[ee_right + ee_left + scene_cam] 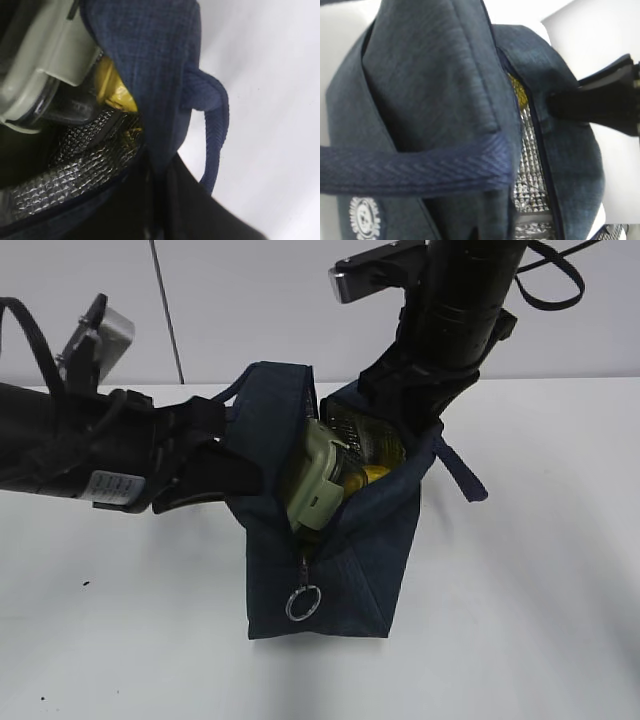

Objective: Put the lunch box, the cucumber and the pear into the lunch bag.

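Nearest the exterior camera, a metal ring pull (302,602) is seen hanging from the zipper at the front end of the lunch bag (340,580). This dark navy bag is stood upright near the middle of the white bench (520,620), with its top spread open. Silver quilted lining (65,175) is visible inside the opening.

The lunch box (318,490) is found inside the bag, tilted on edge, with its pale green lid toward the left wall and its upper part showing above the opening. A yellow item, taken to be the pear (372,475), is lodged in the bag just beside the box, between it and the right wall. In the right wrist view the same yellow surface (107,82) is seen touching the clear base of the box (45,65). The cucumber cannot be made out in any view.

The left gripper (215,455) is brought in from the left edge of the bench and is closed on the left wall of the bag at its rim; in the left wrist view the wall and a handle strap (415,167) fill the frame and the fingers are hidden.

The right gripper (410,405) is lowered from above onto the right rim of the bag, where its fingers are clenched on the fabric. A second handle loop (212,125) is seen hanging outside the right wall, beside a dark finger (200,215).
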